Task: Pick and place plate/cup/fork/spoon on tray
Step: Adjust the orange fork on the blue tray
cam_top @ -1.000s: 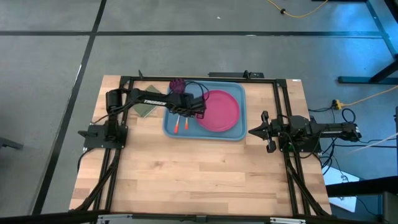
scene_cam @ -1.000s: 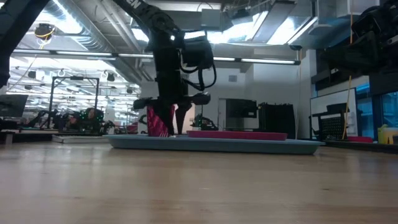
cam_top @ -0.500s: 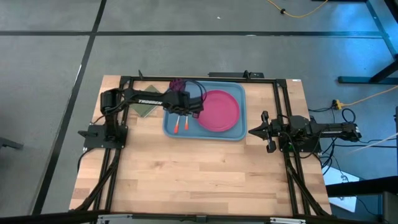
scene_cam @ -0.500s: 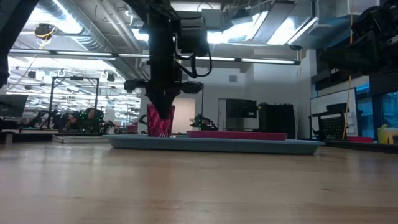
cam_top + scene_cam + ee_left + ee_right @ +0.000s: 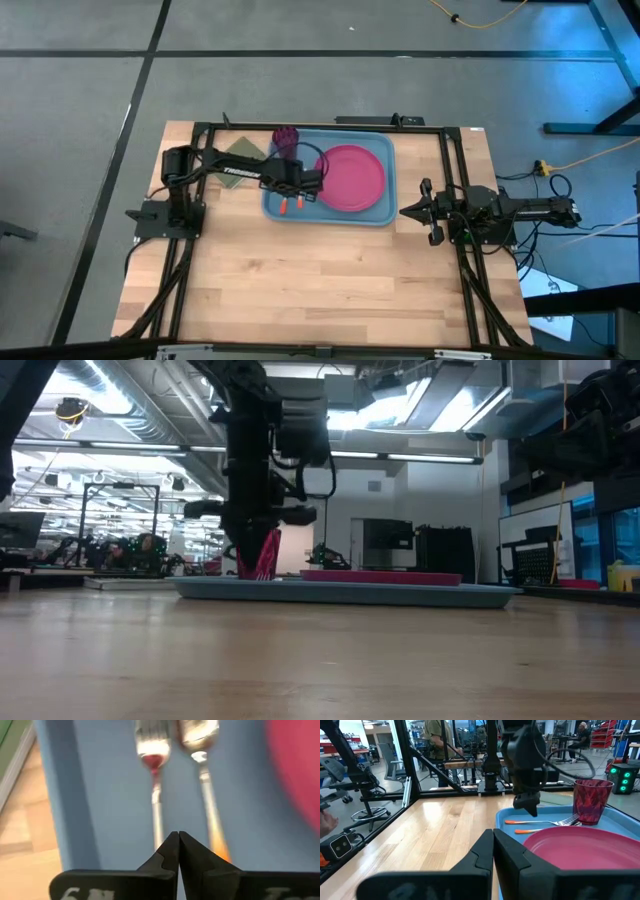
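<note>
The light blue tray [image 5: 375, 212] lies at the table's far middle. On it are the pink plate [image 5: 352, 177], the dark red cup [image 5: 285, 137] at its far left corner, and the fork [image 5: 152, 760] and spoon [image 5: 197, 735] side by side, their orange handles [image 5: 291, 205] toward the near edge. My left gripper [image 5: 296, 186] is shut and empty, hovering above the two handles, and also shows in the right wrist view [image 5: 532, 809]. My right gripper [image 5: 405, 212] is shut and empty, right of the tray.
An olive-green pad [image 5: 237, 160] lies left of the tray, partly under my left arm. The black frame rails [image 5: 300, 126] run along the table's far and side edges. Bare wood [image 5: 320, 280] fills the near half of the table.
My left gripper has risen a little off the tray and gone toward the table's left edge. Its fingers were apart a second ago and are now shut. The fork, spoon, cup and plate have stayed where they were.
</note>
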You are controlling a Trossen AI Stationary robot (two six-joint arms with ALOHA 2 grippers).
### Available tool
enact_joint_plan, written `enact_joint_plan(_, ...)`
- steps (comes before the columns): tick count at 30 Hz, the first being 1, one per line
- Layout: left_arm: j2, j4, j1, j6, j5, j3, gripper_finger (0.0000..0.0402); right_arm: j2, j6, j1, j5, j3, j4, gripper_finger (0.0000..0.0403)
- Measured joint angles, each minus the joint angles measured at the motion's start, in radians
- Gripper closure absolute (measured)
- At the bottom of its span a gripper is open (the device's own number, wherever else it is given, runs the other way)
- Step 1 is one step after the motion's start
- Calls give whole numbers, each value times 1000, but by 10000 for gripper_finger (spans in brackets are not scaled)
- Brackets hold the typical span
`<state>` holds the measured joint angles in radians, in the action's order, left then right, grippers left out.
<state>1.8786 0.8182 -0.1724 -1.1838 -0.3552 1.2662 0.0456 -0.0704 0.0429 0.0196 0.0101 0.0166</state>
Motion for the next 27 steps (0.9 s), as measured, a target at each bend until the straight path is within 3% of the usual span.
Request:
enact_joint_plan(13, 0, -203, -58, 68, 60, -107, 401, 0, 0, 0, 0, 0, 0, 386)
enact_joint_plan(27, 0, -263, -117, 121, 65, -135, 401, 0, 0, 0, 0, 0, 0, 386)
